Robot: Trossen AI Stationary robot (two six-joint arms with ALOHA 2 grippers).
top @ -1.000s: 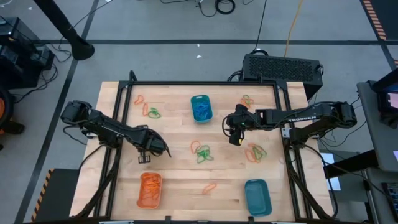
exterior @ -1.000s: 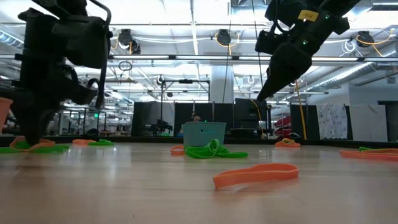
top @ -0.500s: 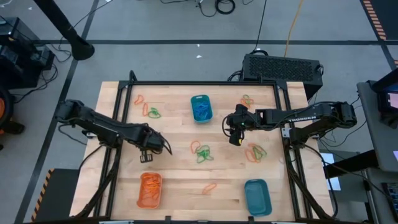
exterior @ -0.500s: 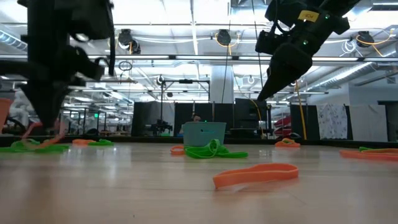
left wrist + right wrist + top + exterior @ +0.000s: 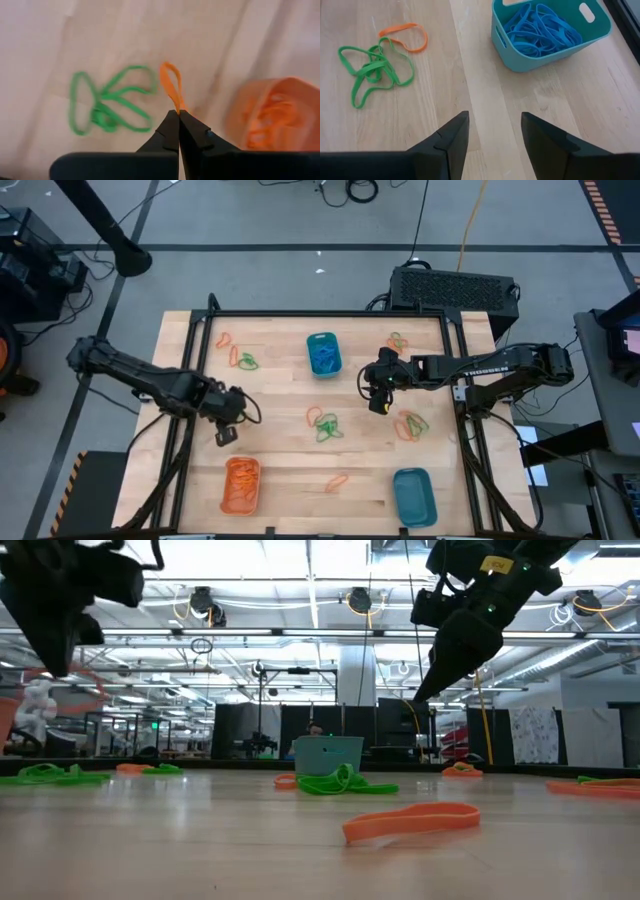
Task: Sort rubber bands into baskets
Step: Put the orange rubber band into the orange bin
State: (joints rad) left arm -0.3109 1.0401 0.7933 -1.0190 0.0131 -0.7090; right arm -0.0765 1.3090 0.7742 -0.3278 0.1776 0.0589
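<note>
My left gripper [image 5: 226, 436] hangs over the table's left half, just far of the orange basket [image 5: 241, 485], and is shut on one orange rubber band [image 5: 170, 84]. Green rubber bands [image 5: 107, 102] lie flat on the wood beneath it. My right gripper [image 5: 378, 403] is open in the air right of centre, with nothing between its fingers [image 5: 454, 136]. A teal basket [image 5: 322, 353] of blue bands stands at the far middle. A second teal basket [image 5: 414, 495] stands near right. My left gripper pinches one end of the orange band's loop [image 5: 177, 107] between its two fingertips. The fingers come from above, pointing steeply down. The rest of the loop sticks out past the tips, slack, clear of the table and of the green bands.
Loose bands lie in small heaps: at the centre [image 5: 325, 425], right of centre [image 5: 410, 425], far right [image 5: 398, 340] and far left [image 5: 238, 356]. A single orange band [image 5: 337, 480] lies near the front. A black frame [image 5: 460, 380] borders the table's sides.
My left gripper has risen and drawn a little toward the table's left edge, turning as it went. The orange band has come up off the table with it, while the green bands stay where they lay.
</note>
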